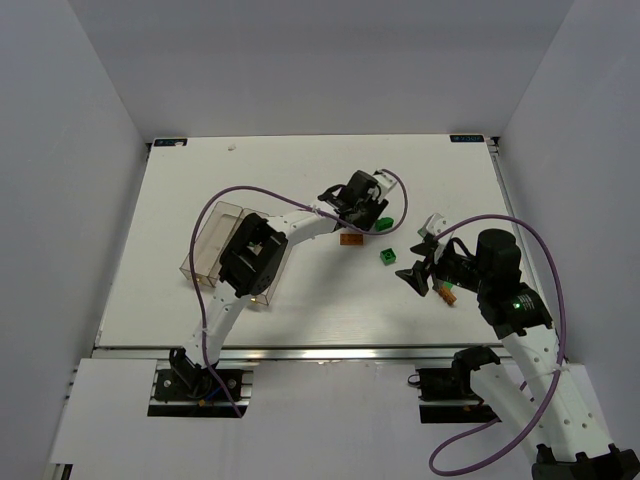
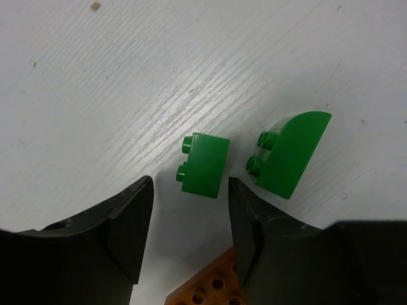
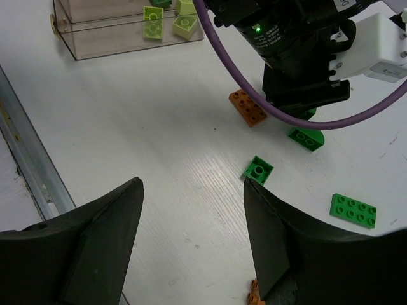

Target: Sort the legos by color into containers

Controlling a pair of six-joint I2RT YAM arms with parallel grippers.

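Note:
My left gripper (image 2: pixel 189 190) is open low over the table. A small dark green lego (image 2: pixel 205 165) lies just beyond its fingertips, untouched. A curved green lego (image 2: pixel 292 152) lies to its right, and an orange plate (image 2: pixel 210 286) sits under the jaws. From above, the left gripper (image 1: pixel 368 212) is beside green bricks (image 1: pixel 382 224) and the orange plate (image 1: pixel 350 239). My right gripper (image 3: pixel 191 184) is open and empty above bare table. A small green brick (image 3: pixel 257 169) sits at its right fingertip. The clear containers (image 3: pixel 114 28) hold lime legos (image 3: pixel 152 22).
A flat green plate (image 3: pixel 353 210) lies to the right and an orange brick (image 3: pixel 256 295) pokes out under the right finger. The left arm's wrist and purple cable (image 3: pixel 299 57) hang over the brick cluster. The containers (image 1: pixel 200 250) stand at the table's left, partly behind the left elbow.

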